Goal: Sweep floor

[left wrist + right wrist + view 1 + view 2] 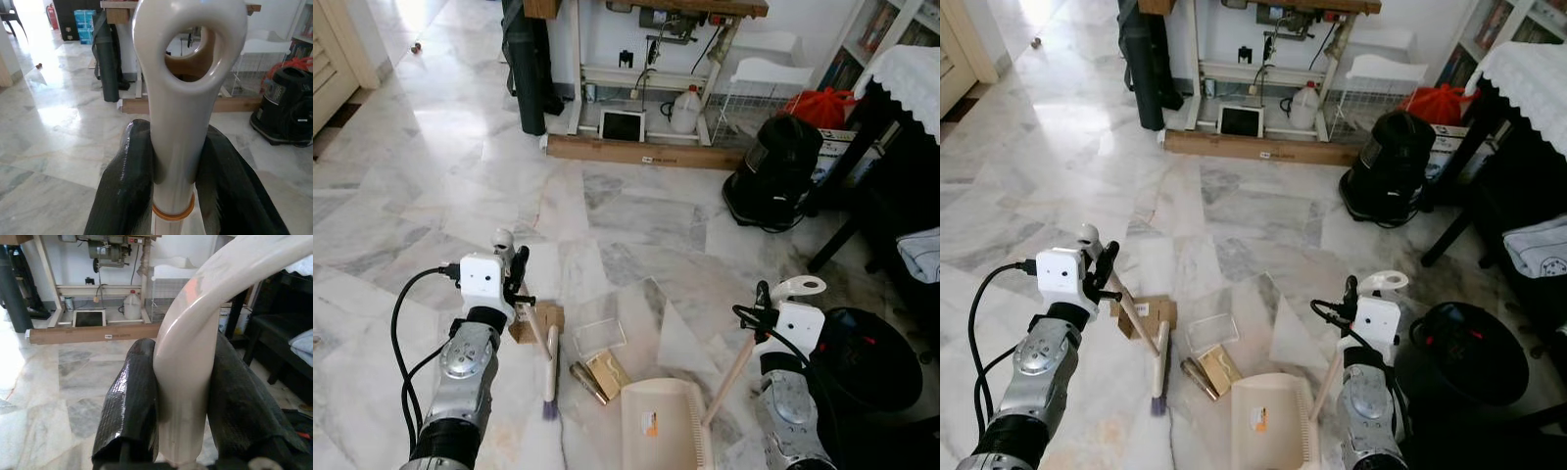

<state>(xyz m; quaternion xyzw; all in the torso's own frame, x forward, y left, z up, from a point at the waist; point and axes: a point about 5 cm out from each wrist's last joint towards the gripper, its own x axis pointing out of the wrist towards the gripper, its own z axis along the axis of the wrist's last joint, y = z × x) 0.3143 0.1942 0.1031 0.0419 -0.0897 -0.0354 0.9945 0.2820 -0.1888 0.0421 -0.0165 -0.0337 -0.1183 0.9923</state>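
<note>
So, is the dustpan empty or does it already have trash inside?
Empty, as far as it shows: the dustpan tray looks bare, and the clear box and cardboard bits lie on the floor before it.

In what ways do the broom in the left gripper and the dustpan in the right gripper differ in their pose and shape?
The broom ends in a narrow head with purple bristles on the floor; the dustpan ends in a wide cream tray lying flat. The broom's handle top is a straight loop; the dustpan's handle top curves over. The broom stands beside the litter, the dustpan in front of it. Both are cream with long slanted handles, and the left gripper and right gripper are each shut on one.
</note>
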